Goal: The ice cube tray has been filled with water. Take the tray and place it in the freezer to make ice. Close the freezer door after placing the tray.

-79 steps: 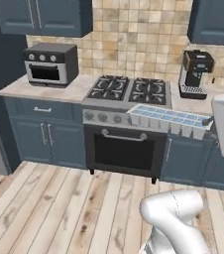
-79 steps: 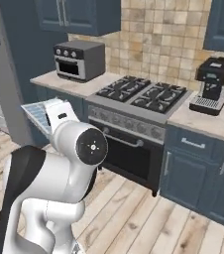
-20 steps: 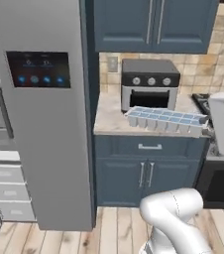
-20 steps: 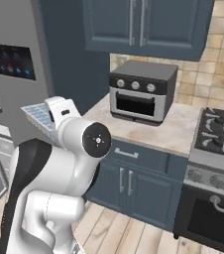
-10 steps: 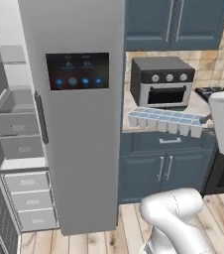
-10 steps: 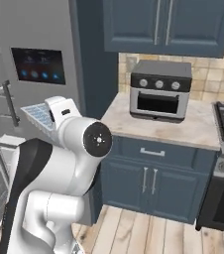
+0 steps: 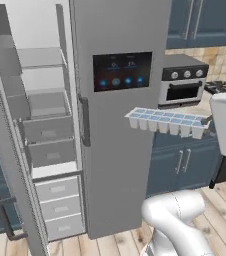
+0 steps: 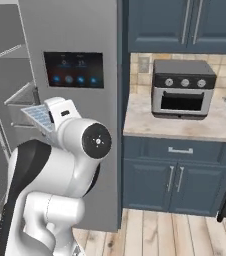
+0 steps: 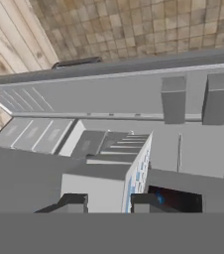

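Left base view: the ice cube tray [image 7: 167, 121] hangs level in the air, right in front of the grey door with the black display panel [image 7: 122, 70]. Its right end runs up to the white hand at the right edge, where the gripper [image 7: 208, 121] has it pinched. You can see the water [image 7: 171, 116] as pale blue squares in the cells. To the left, the freezer [image 7: 45, 107] stands open, white shelves and drawers showing, and the freezer door [image 7: 7, 150] swings out toward the near left with its grey bins. A toaster oven [image 7: 183, 81] sits on the counter further right.

Right base view: the arm's big white joint blocks most of it, but a corner of the tray pokes out at its left [image 8: 38, 116], in front of the open freezer side. Toaster oven on the counter [image 8: 185, 128] to the right.

Hand view: rolled way over. The tray [image 9: 139, 171] runs away from the fingertips [image 9: 75, 201], edge-on, and the tips sit well apart, one on each side of its near end.
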